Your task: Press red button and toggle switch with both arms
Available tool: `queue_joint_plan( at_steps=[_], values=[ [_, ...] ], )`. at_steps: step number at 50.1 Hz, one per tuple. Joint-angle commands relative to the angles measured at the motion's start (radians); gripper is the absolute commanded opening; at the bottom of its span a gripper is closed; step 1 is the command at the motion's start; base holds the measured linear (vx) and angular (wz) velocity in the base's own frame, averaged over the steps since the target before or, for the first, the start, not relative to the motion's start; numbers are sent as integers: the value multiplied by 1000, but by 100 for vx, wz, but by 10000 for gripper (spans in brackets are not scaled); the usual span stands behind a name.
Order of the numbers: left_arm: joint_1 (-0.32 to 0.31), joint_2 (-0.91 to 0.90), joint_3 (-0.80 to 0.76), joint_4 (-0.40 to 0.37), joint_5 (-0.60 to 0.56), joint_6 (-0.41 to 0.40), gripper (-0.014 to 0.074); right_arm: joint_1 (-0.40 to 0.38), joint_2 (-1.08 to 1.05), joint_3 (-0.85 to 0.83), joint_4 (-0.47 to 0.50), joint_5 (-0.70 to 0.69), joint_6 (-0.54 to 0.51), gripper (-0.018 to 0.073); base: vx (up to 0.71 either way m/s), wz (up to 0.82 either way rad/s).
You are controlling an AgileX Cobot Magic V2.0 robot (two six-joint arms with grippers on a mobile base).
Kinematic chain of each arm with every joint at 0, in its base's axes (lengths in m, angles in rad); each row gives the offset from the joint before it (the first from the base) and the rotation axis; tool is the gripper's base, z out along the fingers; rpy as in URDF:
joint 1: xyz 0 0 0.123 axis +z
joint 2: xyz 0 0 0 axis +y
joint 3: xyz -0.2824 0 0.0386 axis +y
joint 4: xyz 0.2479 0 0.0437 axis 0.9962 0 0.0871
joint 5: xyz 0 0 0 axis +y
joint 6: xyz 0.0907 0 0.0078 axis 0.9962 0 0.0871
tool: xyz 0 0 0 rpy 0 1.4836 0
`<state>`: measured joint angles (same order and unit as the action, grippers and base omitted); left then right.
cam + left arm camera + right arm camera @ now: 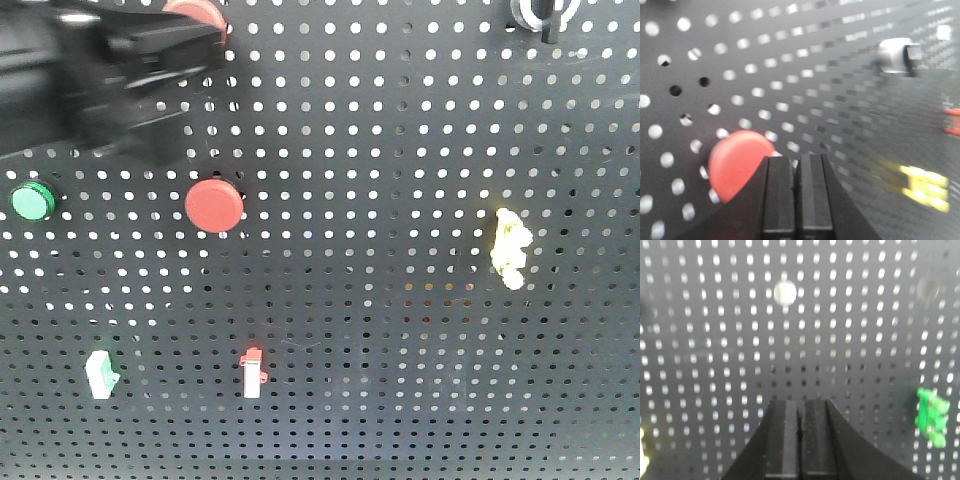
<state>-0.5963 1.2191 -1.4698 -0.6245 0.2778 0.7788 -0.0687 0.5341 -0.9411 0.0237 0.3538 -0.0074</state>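
See left gripper [796, 159] shut, empty; red button [735, 162] just left of tips. See right gripper [801, 402] shut, empty, facing board [850, 340].

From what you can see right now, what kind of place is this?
Probably a robot test rig, not a home: a dark pegboard carries a red button, a green button and a small switch.
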Motion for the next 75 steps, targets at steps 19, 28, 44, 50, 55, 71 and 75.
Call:
queue_joint_plan(
  at_steps=[19,28,44,50,55,71,75],
  values=[
    [56,18,-73,-25,-43,-37,2,-4,14,-30,10,-64,-3,-3,0,0],
    [56,-55,-72,-13,31,-27,2,-3,14,-32,122,-2,-46,-3,0,0],
    [56,-260,184,38,52,-28,2,79,32,-32,670,88,-590,-3,0,0],
    [56,-370,392,28,-46,-32,2,87,87,-33,938,121,-749,-3,0,0],
    [56,-476,539,26,-108,-59,2,88,169,-35,1171,164,-878,-3,0,0],
    [56,-597,706,26,-144,-111,2,414,498,-289,1381,212,-1111,-3,0,0],
    [56,-599,706,26,-148,-111,2,507,527,-333,1285,40,-1060,-3,0,0]
  ],
)
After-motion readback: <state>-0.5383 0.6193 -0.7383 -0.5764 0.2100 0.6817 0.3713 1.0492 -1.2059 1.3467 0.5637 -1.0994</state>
